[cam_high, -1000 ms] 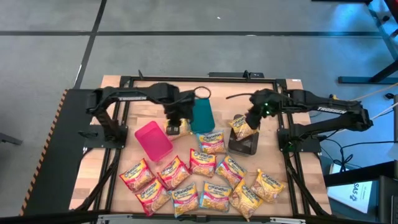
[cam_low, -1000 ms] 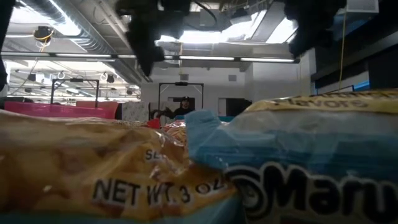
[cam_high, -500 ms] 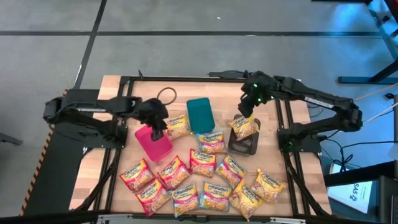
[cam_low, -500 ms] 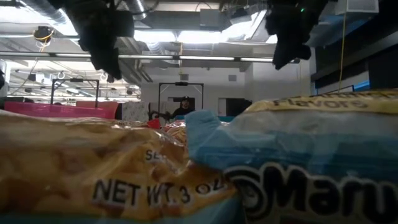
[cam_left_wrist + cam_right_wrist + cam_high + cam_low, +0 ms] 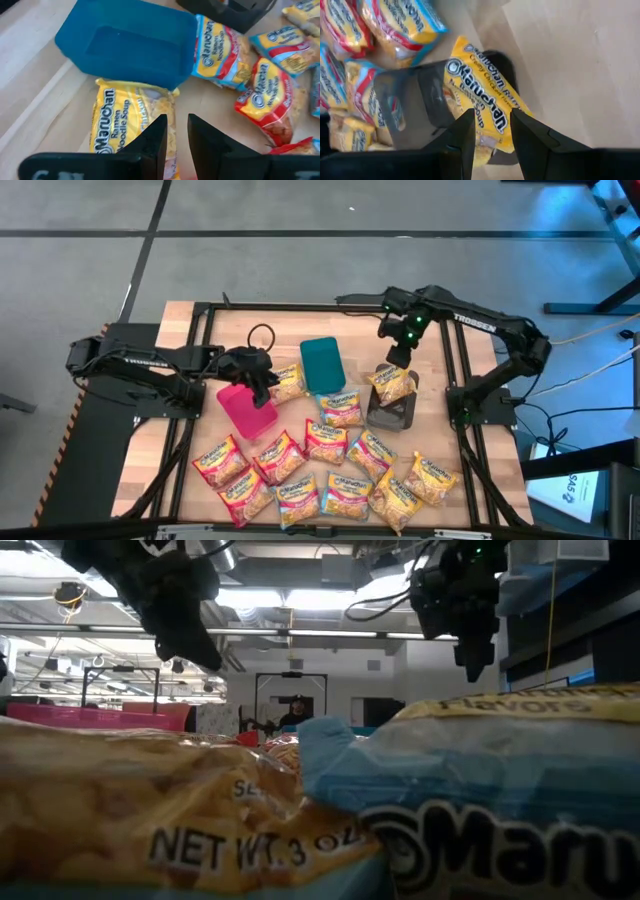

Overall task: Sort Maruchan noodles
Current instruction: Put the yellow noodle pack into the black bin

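Observation:
Several Maruchan noodle packets (image 5: 330, 470) lie spread over the near half of the wooden table. One yellow packet (image 5: 132, 125) lies flat beside the teal bin (image 5: 322, 365). My left gripper (image 5: 264, 383) hovers open just left of that packet, between it and the pink bin (image 5: 246, 408); nothing is between its fingers. Another yellow packet (image 5: 485, 107) lies across the far rim of the dark grey bin (image 5: 392, 415). My right gripper (image 5: 396, 358) stands open above it, pointing steeply down, fingers clear of it.
Packets (image 5: 200, 810) lie right in front of the low camera and block its sight of the table top. A black cable loop (image 5: 262, 335) sticks up from my left gripper. Black frame rails (image 5: 190, 430) border the table, and bare wood shows along the far edge.
My left gripper has drawn back from beside the teal bin toward the table's left edge and tipped. The yellow packet stays flat beside the teal bin. My right gripper has come down lower above the grey bin's packet and tipped to point more steeply down.

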Motion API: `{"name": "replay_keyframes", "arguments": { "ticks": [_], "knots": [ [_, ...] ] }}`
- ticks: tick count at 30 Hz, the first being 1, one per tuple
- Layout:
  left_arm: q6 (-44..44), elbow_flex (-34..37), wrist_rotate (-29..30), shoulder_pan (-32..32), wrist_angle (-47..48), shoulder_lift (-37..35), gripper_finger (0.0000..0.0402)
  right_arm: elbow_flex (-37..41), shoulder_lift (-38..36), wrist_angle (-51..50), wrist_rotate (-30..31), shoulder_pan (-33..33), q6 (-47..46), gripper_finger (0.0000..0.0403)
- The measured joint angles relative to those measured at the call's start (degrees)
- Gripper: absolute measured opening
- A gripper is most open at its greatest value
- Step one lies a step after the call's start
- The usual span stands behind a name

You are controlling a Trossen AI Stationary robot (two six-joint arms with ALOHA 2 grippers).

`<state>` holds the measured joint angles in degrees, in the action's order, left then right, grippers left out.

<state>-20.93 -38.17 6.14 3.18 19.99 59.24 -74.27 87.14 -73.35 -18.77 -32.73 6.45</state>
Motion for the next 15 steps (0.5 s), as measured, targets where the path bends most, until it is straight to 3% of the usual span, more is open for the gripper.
{"name": "replay_keyframes", "arguments": {
  "ticks": [4, 15],
  "knots": [
    [0.0, 0.5, 0.0, 0.0, 0.1, 0.0, 0.0069, 0.0, 1.5, 0.4, 3.0, 0.1, 1.6, 0.0121],
    [0.0, 0.6, 0.4, 0.0, 0.1, 0.0, 0.0069, 0.1, 4.7, -0.1, 0.7, 0.1, 7.7, 0.0121]
  ]
}}
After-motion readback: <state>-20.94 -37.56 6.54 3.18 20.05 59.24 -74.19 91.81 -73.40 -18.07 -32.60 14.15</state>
